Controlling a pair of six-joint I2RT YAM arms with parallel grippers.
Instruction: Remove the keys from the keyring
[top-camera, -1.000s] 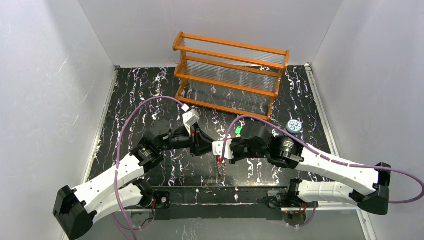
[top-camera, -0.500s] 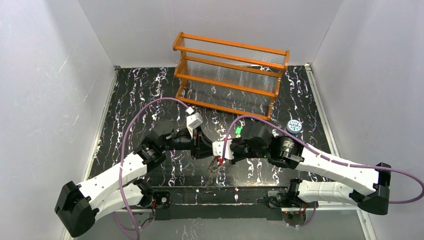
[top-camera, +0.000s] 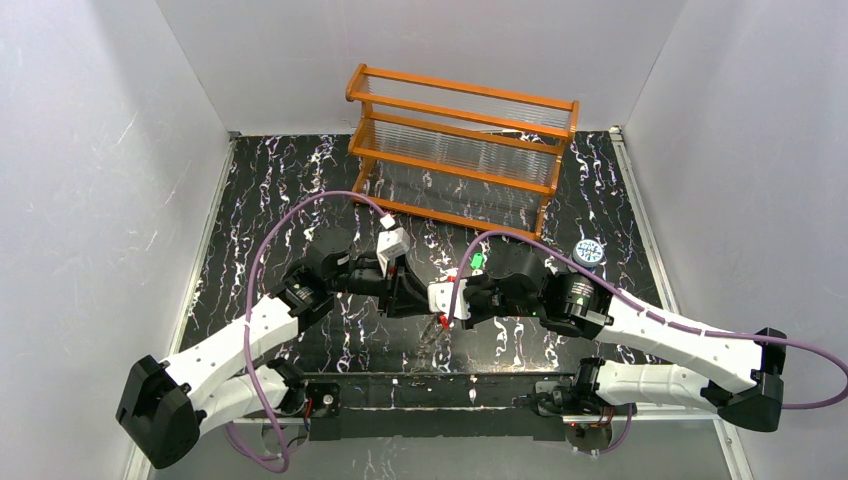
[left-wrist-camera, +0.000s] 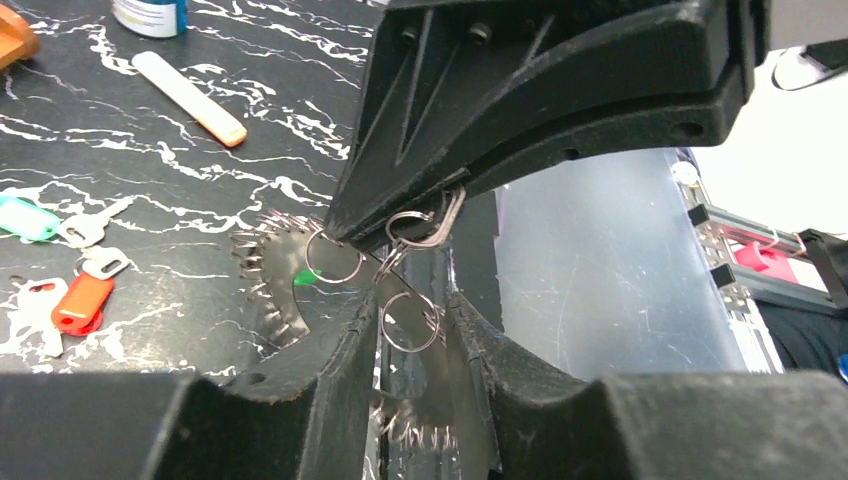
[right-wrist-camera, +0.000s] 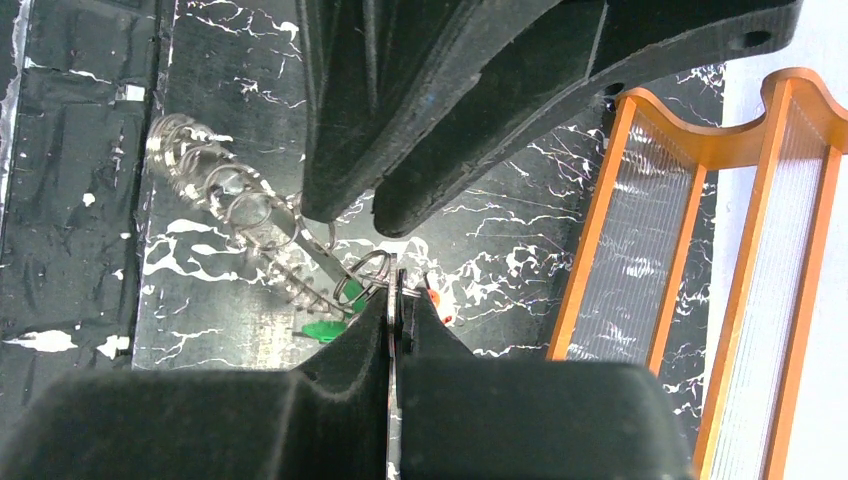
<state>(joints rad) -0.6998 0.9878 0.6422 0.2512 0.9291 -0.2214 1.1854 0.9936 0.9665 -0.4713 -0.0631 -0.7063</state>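
Right gripper (right-wrist-camera: 398, 292) pinches a wire loop (left-wrist-camera: 437, 215). Left gripper (left-wrist-camera: 412, 308) is spread astride the keyring (left-wrist-camera: 268, 280), centre frame. The print on the lid (top-camera: 588, 253) is too small to read.

**Fingers meeting at the lower centre of the tabletop, rack behind them**

In the top view the rack (top-camera: 460, 150) stands at the upper centre, along the far edge of the tabletop (top-camera: 270, 210). The lid (top-camera: 588, 252) lies to its lower right, beside the right arm. The left fingers (top-camera: 405, 297) and the right fingers (left-wrist-camera: 520, 120) meet tip to tip in front of the rack. In the left wrist view the keyring (left-wrist-camera: 268, 285) sits between them, its lower part between the left fingers. The small wire rings (left-wrist-camera: 430, 220) on it are pinched in the right fingertips above. Loose keys (left-wrist-camera: 75, 300) lie on the tabletop at the left of that frame, with a tube (left-wrist-camera: 190, 97) behind them at the upper left.
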